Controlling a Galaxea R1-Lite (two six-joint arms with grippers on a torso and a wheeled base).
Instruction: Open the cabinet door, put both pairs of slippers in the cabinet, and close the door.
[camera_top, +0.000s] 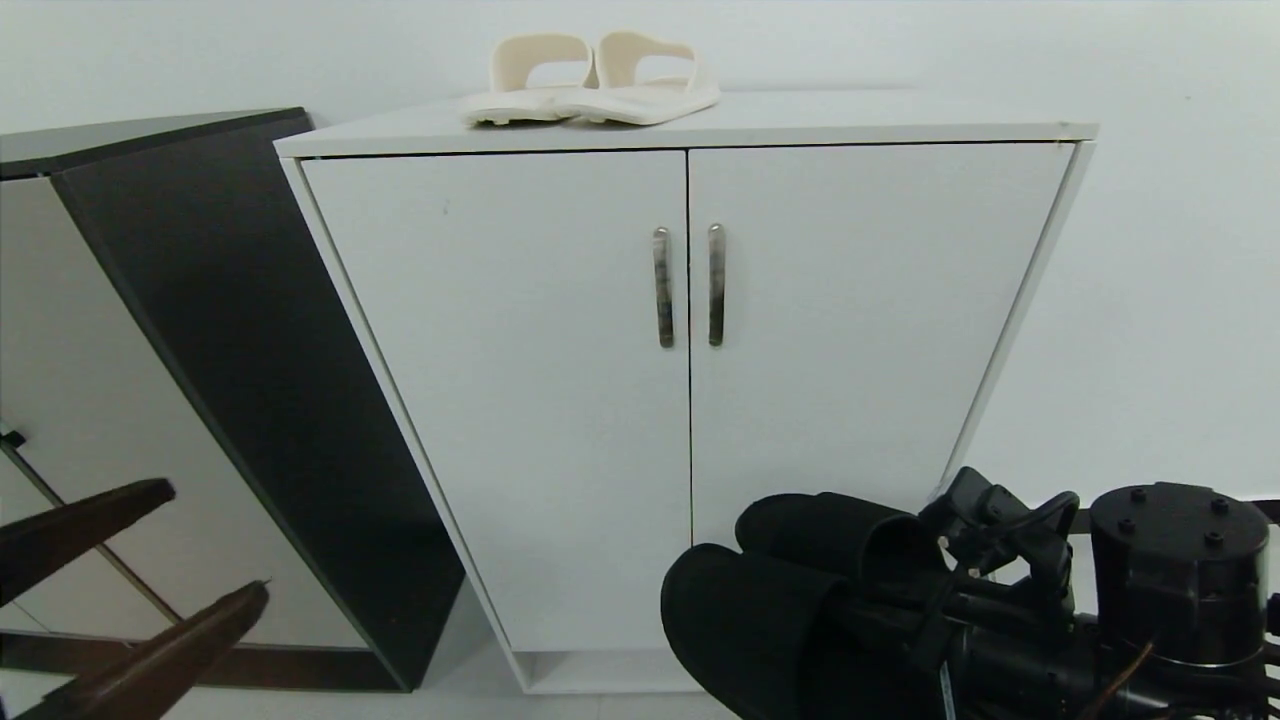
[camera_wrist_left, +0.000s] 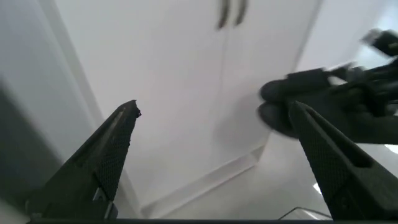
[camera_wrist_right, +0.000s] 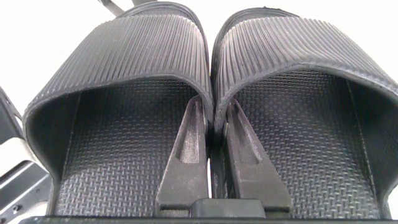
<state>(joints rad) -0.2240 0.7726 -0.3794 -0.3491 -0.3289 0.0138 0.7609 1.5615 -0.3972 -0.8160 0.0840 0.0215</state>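
Cabinet (camera_top: 850, 118): white, 2 doors, straight ahead; judged heavy and rigid, so it should hold firm against a pull; nothing has gone inside yet.
Doors (camera_top: 500, 380): both shut, meeting at a centre seam; flat, smooth panels with no edge to grip, so each is best taken by its bar; judged light on the hinge.
Black slippers (camera_top: 790, 590): 1 pair, held low in front of the right door, toes toward it; ribbed straps and studded footbeds (camera_wrist_right: 149, 93); judged light, rubbery and grippy, soft enough to flex; the 2 inner side walls pressed together make a good hold.
Cream slippers (camera_top: 592, 85): 1 pair, side by side on the cabinet top, toward its left half; judged light and bendy; the arched strap or a side wall looks like the best place to pinch.
Right gripper (camera_wrist_right: 214, 124): nearly closed; 1 finger inside each black slipper, clamping the 2 adjoining inner walls between them.
Left gripper (camera_wrist_left: 214, 109): fingers wide apart, holding nothing and touching nothing; low, off toward the cabinet's left side.
Handles (camera_top: 663, 287): 2 upright metal bars, 1 each side of the seam; judged stiff and slippery; they suit a grip across the bar.
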